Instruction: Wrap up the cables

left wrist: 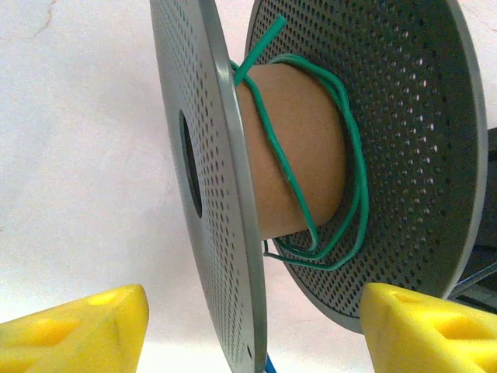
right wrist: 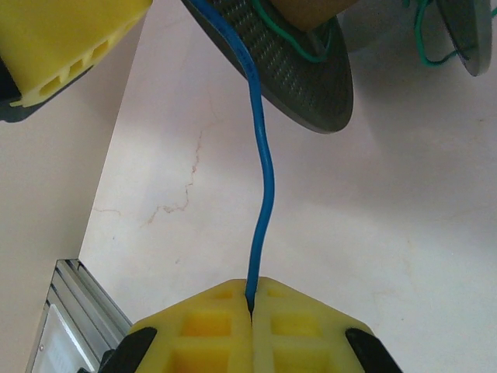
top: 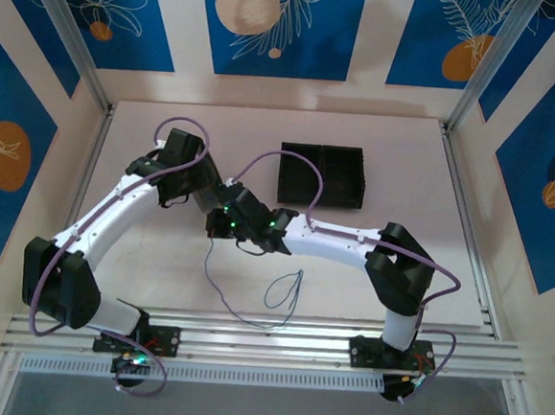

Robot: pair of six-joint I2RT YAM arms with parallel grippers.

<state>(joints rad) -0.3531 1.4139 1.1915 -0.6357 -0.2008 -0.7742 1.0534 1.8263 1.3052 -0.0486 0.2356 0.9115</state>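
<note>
From above, the two arms meet over the middle of the table (top: 406, 160), with the left gripper (top: 218, 224) and right gripper (top: 248, 238) close together. Slack blue cable (top: 212, 284) trails from them toward the near edge and ends in a loose loop. The black tray (top: 321, 175) sits farther back. It shows a divider, but I cannot tell what is inside it.

The left wrist camera faces a spool (left wrist: 225, 233) with grey perforated flanges and a brown core. The green cable (left wrist: 283, 167) is wound loosely around the core, one end poking up. The yellow fingers (left wrist: 78, 334) stand wide apart on either side of the spool. The left one is clear of the near flange, so nothing is clamped.

At the right wrist, the yellow fingers (right wrist: 217, 326) are pinched together on the blue cable. It rises in a gentle curve to the spool's flange, where the green turns show beside the core.
</note>
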